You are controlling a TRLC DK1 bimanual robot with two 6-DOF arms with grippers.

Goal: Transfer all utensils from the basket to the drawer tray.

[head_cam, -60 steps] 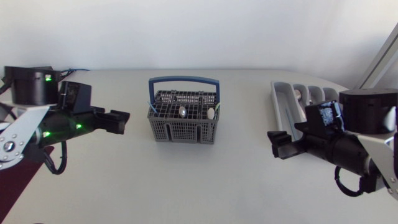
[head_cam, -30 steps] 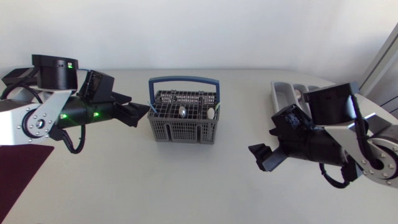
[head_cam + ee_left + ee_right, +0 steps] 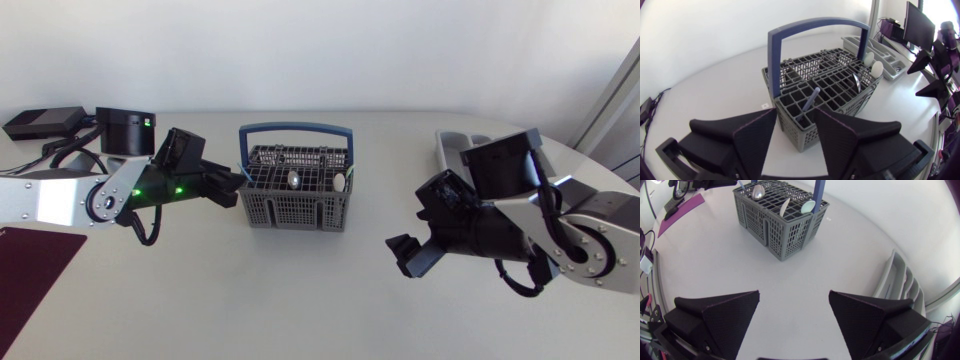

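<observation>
Left gripper (image 3: 795,114) was half open, grey basket (image 3: 832,82) sat just ahead of its fingertips — utensils (image 3: 812,97) stood inside, right gripper (image 3: 794,296) hung spread wide above the table (image 3: 805,270), drawer tray (image 3: 900,282) lay ahead, off to one side.

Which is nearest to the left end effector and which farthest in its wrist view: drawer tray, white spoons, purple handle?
1. Purple handle, in the basket's near corner, just ahead of the left end effector.
2. White spoons, at the basket's far side.
3. Drawer tray, beyond the basket.

Grey grid-walled basket (image 3: 292,210), blue handle (image 3: 296,128), grey tray (image 3: 447,150)
</observation>
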